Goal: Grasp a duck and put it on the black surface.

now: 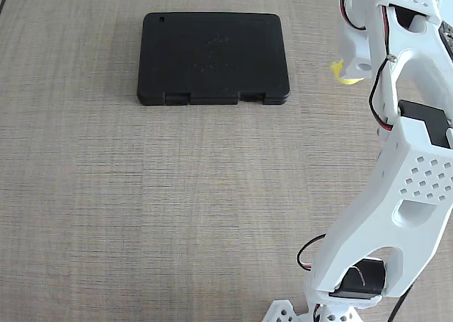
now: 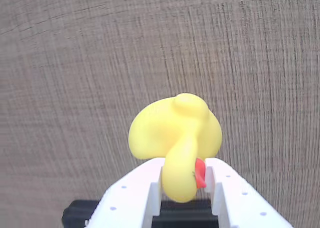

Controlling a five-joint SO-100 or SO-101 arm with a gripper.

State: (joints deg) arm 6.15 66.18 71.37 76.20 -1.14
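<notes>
- We find no readable text, label, brand, number or sign in either view.
- On the black surface, lying at twelve o'clock in the fixed view, we see faint embossed marks near its middle, too small for us to read.

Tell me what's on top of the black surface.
Nothing: the black surface is bare apart from faint embossed marks. The duck is clamped in the end effector off its right edge in the fixed view.
</notes>
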